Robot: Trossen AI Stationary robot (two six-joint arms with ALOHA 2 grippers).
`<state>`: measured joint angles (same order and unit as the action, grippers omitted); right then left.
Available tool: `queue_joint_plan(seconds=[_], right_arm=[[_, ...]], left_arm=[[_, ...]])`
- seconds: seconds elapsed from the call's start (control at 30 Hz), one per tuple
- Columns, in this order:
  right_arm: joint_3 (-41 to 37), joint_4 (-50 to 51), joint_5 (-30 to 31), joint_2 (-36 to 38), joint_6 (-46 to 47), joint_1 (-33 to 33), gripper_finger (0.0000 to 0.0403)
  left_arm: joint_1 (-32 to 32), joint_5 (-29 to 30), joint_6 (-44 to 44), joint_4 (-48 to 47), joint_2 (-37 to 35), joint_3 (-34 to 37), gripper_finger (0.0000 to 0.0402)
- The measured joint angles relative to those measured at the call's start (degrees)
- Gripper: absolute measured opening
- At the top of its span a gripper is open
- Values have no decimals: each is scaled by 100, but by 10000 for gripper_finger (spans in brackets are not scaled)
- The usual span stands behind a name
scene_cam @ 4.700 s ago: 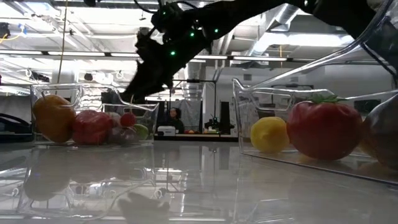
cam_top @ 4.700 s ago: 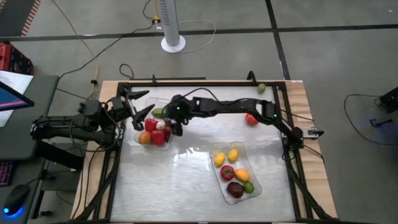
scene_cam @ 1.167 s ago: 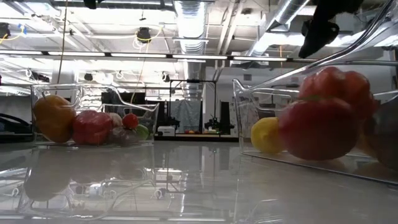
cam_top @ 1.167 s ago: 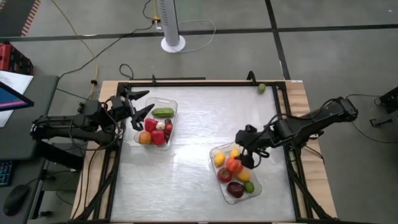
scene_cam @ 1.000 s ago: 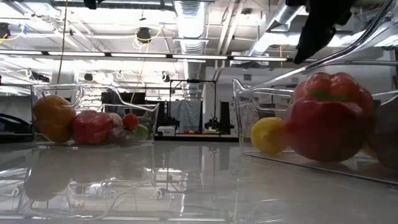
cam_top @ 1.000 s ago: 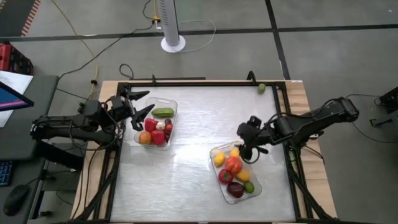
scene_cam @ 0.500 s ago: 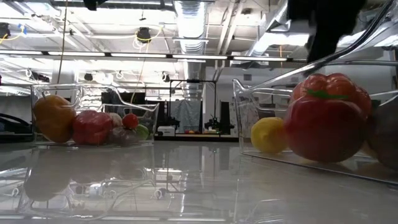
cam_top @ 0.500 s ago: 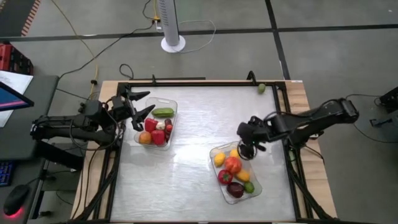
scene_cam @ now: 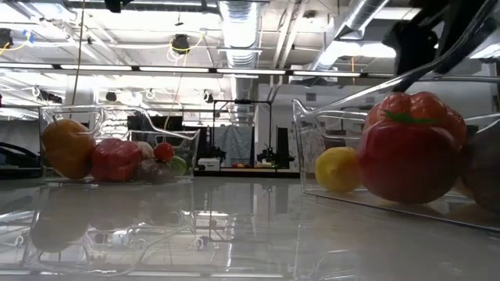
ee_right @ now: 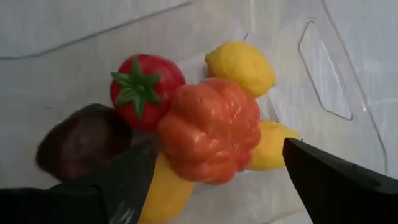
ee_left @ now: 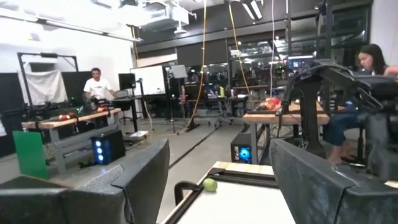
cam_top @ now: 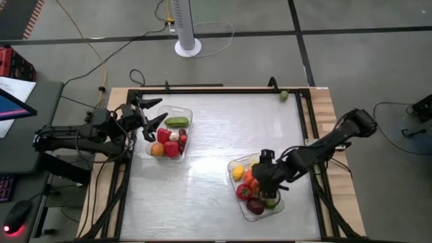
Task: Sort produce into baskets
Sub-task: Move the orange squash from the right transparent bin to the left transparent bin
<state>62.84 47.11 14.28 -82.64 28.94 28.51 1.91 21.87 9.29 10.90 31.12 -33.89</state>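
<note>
The right basket (cam_top: 237, 197) holds a red-orange pepper-like piece (ee_right: 211, 129) that lies on top of a red tomato (ee_right: 144, 87), three yellow pieces (ee_right: 241, 62), a dark maroon piece (ee_right: 81, 142) and a green one (cam_top: 271, 202). My right gripper (cam_top: 264, 181) hangs open above this basket, with its fingers (ee_right: 323, 180) on either side of the red-orange piece and apart from it. The left basket (cam_top: 186, 115) holds red, orange and pale pieces and a green cucumber (cam_top: 177, 122). My left gripper (cam_top: 156, 111) waits open at that basket's left end.
A small green fruit (cam_top: 284, 96) lies at the table's far right corner and also shows in the left wrist view (ee_left: 210, 185). The black frame (cam_top: 202, 90) runs round the table. People sit at desks in the room beyond.
The red-orange piece has settled onto the pile in the right basket. My right gripper, open, first drew back toward the table's far edge, then came toward the near edge and now hangs over the basket's middle.
</note>
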Motion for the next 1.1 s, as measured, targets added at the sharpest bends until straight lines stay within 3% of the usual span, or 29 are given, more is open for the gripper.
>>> queue_joint_plan(seconds=[0.3, 0.73, 1.1], right_arm=[[420, 109, -247, -926, -282, 2, 386], [490, 453, 110, -1778, -554, 63, 384], [475, 406, 229, -1704, -662, 59, 295]], left_arm=[[0, -20, -145, -70, -1, 0, 265], [0, -35, -158, -68, -1, 0, 265], [0, -58, -206, -68, -1, 0, 265]])
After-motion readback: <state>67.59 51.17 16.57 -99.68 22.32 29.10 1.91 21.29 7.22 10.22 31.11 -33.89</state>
